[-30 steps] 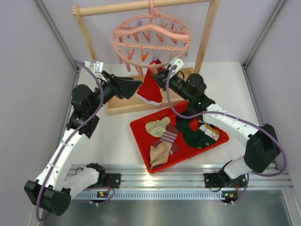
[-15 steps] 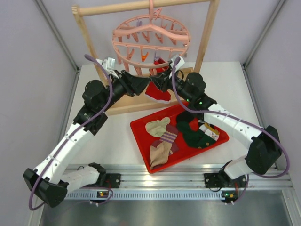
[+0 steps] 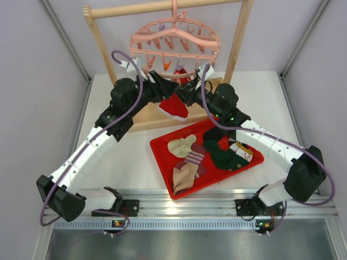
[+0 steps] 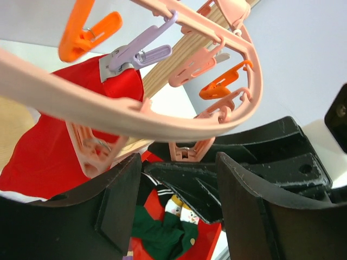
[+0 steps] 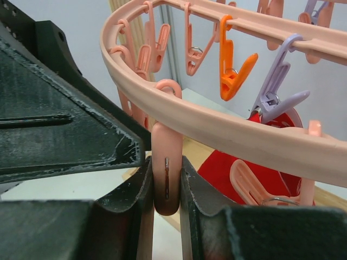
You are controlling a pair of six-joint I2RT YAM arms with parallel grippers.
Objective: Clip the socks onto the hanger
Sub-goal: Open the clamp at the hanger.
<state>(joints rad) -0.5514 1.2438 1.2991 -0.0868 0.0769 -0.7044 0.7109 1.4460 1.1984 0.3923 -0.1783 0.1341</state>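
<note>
The right tool (image 5: 165, 195) is clenched on a pink peg (image 5: 166, 157) that hangs from the hanger (image 5: 227, 127) ring just above it, probably to steady or open it. The left tool (image 4: 176, 181) is released, fingers wide, facing it under the ring. The red sock (image 4: 49, 146) hangs beside both, seemingly from a purple peg (image 5: 274, 95). Pegs crowd overhead, so open room lies only below, toward the tray (image 3: 162, 157) of socks (image 3: 187, 160).
</note>
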